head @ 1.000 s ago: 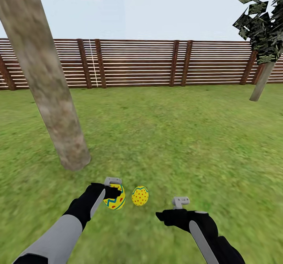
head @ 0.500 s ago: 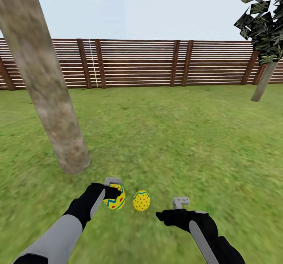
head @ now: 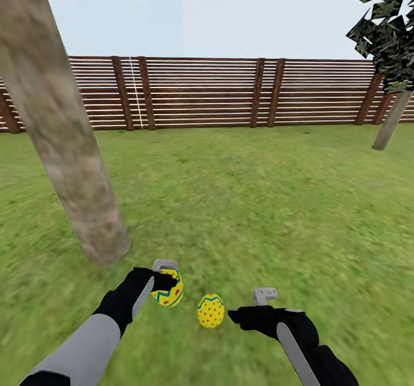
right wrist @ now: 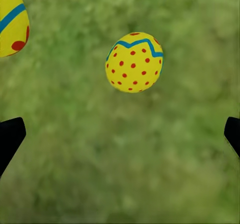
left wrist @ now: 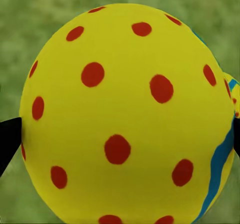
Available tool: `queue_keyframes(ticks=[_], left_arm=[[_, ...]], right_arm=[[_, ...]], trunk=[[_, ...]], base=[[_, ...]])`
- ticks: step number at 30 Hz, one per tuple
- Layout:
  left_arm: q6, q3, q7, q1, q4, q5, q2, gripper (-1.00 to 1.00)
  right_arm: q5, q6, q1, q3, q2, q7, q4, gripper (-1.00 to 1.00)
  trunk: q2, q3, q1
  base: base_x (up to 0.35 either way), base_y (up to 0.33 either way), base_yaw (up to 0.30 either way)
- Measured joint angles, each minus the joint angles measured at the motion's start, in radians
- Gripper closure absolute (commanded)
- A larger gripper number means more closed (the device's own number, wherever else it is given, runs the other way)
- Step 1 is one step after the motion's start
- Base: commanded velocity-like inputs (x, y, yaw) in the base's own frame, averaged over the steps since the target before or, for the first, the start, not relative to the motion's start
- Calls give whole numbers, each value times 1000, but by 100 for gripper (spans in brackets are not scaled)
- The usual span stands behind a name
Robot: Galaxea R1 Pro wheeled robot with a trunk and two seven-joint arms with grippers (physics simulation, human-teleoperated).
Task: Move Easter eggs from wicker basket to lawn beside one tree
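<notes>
Eggs first: the tree (head: 69,161) trunk stands at your ten o'clock on the lawn (head: 259,202). Your left gripper (head: 165,275) pinches one egg (head: 168,290) well above the grass; lower it until it touches, then let go gently so it cannot roll. A second egg (head: 211,310) lies at six o'clock. Your right gripper (head: 260,305) hangs spread and empty at five o'clock.

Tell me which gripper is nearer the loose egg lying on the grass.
The right one is nearer in the head view. Left gripper, shut on another egg, is up-left of the loose egg; open right gripper sits right of it.
</notes>
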Motion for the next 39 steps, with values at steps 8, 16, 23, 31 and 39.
queue_keyframes(ticks=[8, 16, 23, 31, 39], left_arm=[[0, 0, 0, 0, -1, 0, 0, 100], [0, 0, 0, 0, -3, 0, 0, 100], [-19, 0, 0, 0, 0, 0, 0, 100], [-37, 0, 1, 0, 1, -3, 0, 100], [-59, 1, 64, 1, 2, -3, 0, 100]], right_arm=[[0, 0, 0, 0, 0, 0, 0, -100], [0, 0, 0, 0, 0, 0, 0, -100], [0, 0, 0, 0, 0, 0, 0, -100], [0, 0, 0, 0, 0, 0, 0, -100], [0, 0, 0, 0, 0, 0, 0, -100]], trunk=[[0, 0, 1], [-1, -12, 2], [-2, -39, 5], [-4, -70, 9], [-6, -101, 12]], base=[[104, 0, 0], [2, 0, 0], [0, 0, 0], [0, 0, 0], [0, 0, 0]])
